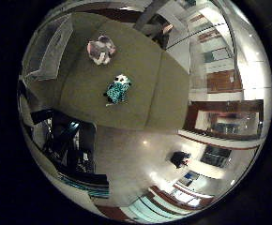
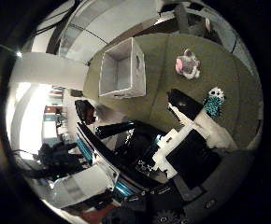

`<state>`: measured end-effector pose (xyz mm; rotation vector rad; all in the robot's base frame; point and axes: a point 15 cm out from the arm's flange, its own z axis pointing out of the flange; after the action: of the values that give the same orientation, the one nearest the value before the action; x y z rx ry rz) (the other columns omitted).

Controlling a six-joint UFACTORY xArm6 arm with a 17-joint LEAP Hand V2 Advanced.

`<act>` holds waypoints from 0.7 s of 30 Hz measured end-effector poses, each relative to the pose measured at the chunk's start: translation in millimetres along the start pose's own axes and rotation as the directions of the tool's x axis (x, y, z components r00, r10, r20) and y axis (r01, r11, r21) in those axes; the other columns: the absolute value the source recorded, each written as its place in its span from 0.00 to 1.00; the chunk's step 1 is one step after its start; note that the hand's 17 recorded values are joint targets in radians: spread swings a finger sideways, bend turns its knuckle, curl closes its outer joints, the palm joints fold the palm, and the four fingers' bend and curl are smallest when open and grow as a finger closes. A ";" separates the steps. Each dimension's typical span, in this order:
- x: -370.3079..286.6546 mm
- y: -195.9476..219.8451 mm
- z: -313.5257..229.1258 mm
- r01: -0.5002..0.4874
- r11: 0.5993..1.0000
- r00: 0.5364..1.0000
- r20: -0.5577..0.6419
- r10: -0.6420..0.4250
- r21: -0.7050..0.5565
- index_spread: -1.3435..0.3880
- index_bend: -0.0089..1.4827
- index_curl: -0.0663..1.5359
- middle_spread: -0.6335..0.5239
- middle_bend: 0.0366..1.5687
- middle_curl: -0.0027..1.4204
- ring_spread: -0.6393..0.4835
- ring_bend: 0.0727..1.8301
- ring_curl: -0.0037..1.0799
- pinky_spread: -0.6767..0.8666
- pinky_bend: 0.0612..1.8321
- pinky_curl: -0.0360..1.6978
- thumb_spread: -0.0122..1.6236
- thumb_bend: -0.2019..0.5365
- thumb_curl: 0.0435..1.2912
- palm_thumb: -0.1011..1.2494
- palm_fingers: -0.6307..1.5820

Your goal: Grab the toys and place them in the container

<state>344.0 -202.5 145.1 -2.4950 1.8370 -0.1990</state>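
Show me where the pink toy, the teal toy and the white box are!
pink toy (image 1: pixel 101 48), little finger side palm view, on its body.
teal toy (image 1: pixel 117 90), little finger side palm view, on its teal middle.
white box (image 2: pixel 138 70), thumb side palm view, on its side wall.

Bare table (image 1: pixel 140 84) around teal toy (image 1: pixel 117 90) and pink toy (image 1: pixel 101 49); container (image 2: pixel 121 70) well apart

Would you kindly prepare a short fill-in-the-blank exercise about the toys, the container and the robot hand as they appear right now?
1. The white container on the table holds ____ toys.
2. The number of toys lying on the table is ____.
3. The teal toy wears a teal outfit, while the other toy is grey and ____.
4. The robot hand is holding ____.

Missing words: no; two; pink; nothing
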 end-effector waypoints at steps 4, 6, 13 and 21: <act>-2.3 3.4 3.3 0.012 1.000 1.000 0.012 -0.012 -0.018 0.53 0.13 0.27 0.45 0.10 0.23 0.60 0.11 0.23 0.62 0.27 0.02 0.66 0.22 0.26 0.65 0.44; -2.9 5.2 4.1 0.020 0.999 0.999 0.026 -0.019 -0.035 0.53 0.12 0.26 0.45 0.10 0.23 0.61 0.11 0.23 0.62 0.28 0.02 0.65 0.22 0.25 0.61 0.44; 35.1 -18.1 -9.2 0.022 1.000 1.000 -0.014 -0.023 -0.021 0.54 0.12 0.24 0.46 0.11 0.24 0.62 0.13 0.23 0.62 0.30 0.02 0.65 0.23 0.21 0.48 0.42; 67.0 -55.4 -0.4 0.008 1.000 1.000 -0.005 -0.008 -0.017 0.55 0.11 0.22 0.48 0.11 0.25 0.62 0.15 0.24 0.62 0.33 0.02 0.65 0.24 0.20 0.46 0.41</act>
<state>416.1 -249.7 156.8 -2.5159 1.8387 -0.1905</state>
